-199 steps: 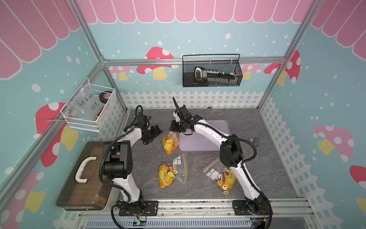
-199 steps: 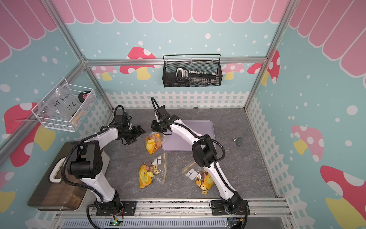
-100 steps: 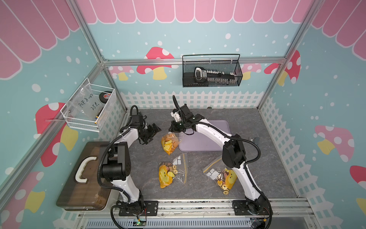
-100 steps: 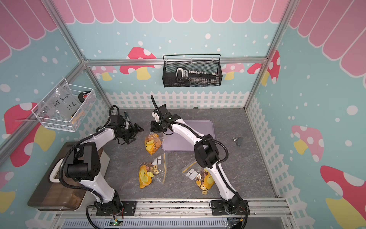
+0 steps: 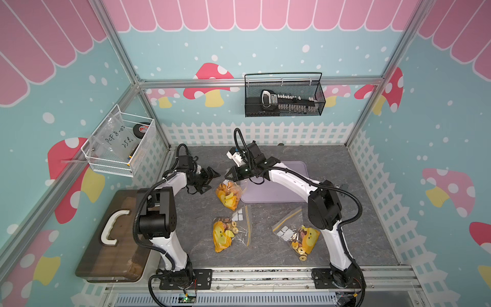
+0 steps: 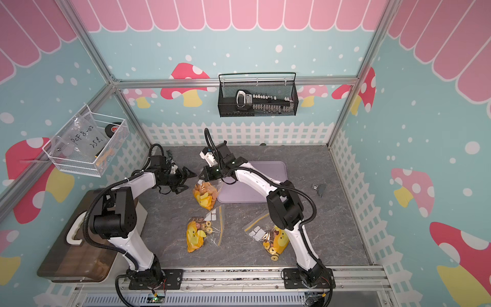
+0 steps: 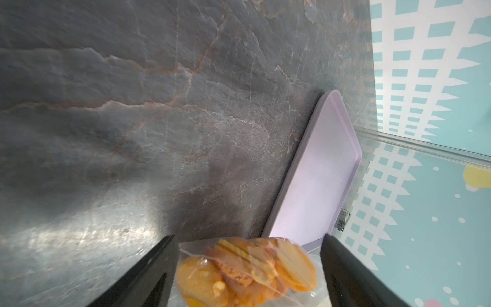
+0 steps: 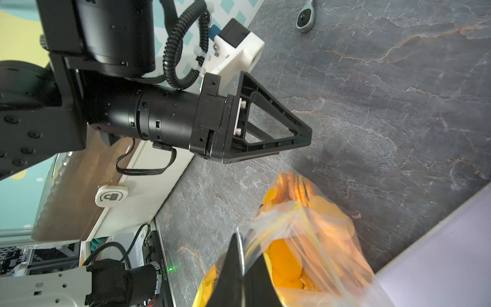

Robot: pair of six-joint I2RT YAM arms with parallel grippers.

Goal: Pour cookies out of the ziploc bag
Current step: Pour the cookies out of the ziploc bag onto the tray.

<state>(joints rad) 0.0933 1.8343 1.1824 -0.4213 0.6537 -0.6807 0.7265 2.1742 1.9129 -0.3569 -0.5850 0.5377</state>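
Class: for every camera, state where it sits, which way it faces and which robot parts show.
Top views: overhead, facing down; both arms, left end effector, right end effector.
Left wrist: on left arm, facing held ziploc bag and tray; own open fingers show.
Right wrist: on right arm, facing ziploc bag; own shut fingers, left end effector show.
Shared: all show the ziploc bag.

The tabletop [image 6: 332,226] lies largely open right of the tray [image 5: 292,191]. A filled bag [image 5: 228,234] and a second bag [image 5: 297,234] obstruct the front centre. The ziploc bag [image 5: 229,192], hanging from the right gripper [image 5: 227,178], blocks the spread left gripper [image 5: 215,182].
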